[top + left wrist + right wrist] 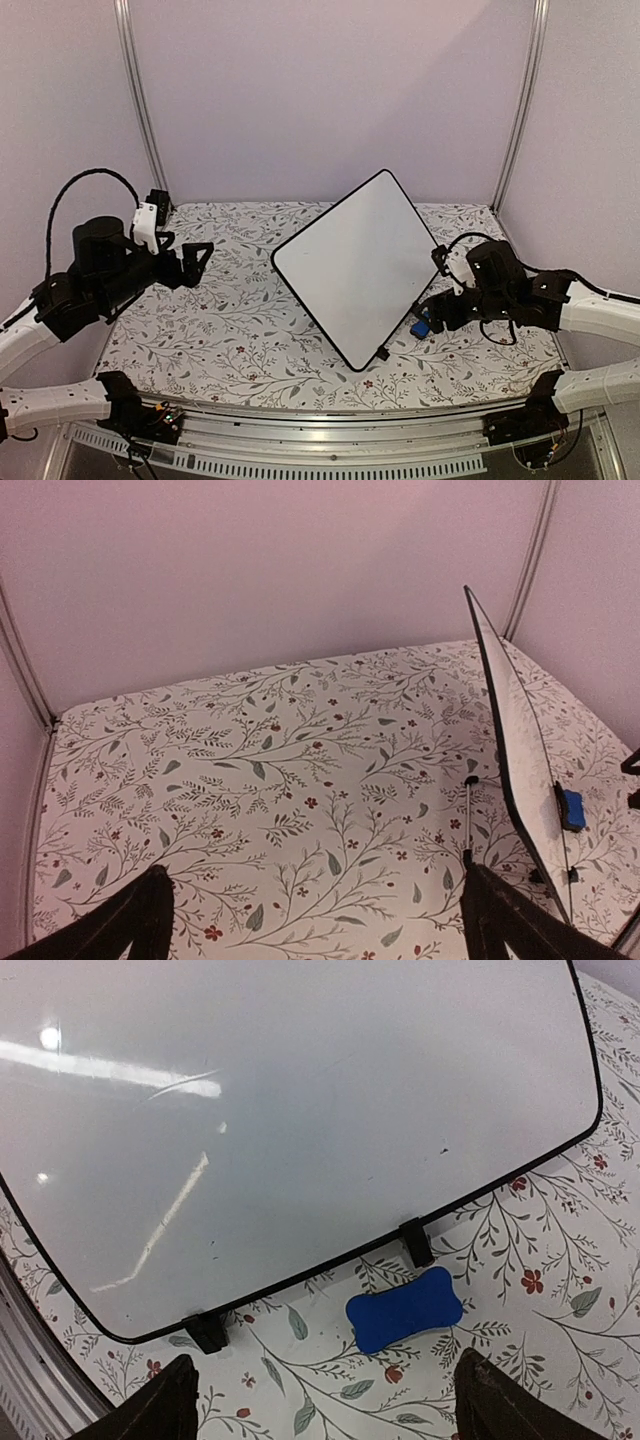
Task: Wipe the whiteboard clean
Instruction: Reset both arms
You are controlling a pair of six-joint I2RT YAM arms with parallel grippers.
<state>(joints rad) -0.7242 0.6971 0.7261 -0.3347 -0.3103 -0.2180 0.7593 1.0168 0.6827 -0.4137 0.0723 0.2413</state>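
**Board looks nearly clean; eraser waits under the right arm**

The whiteboard (355, 265) sits right of centre on the floral cloth (230, 330), turned corner-on to me. From the left wrist view it looks propped at a steep tilt, its small black feet on the edge facing the right arm. I judge it stiff, light and slick. A hard wipe could skid or tip it, so I would steady it by the thin black rim at a high corner, never by the glossy face.

The blue eraser (405, 1310) lies on the cloth just beside that lower rim, near one foot. It looks soft, and its narrow waist is the place to pinch.

The right gripper (325, 1375) hangs over it with fingers spread wide and nothing between them. The left gripper (197, 265) is also spread and empty, well apart from the board.

Whatever props the board from behind shows only in part, as a thin silver rod. Glare streaks cover the face, and I see only faint specks, no readable writing. Both wrist views cut the fingers off at the bottom edge.
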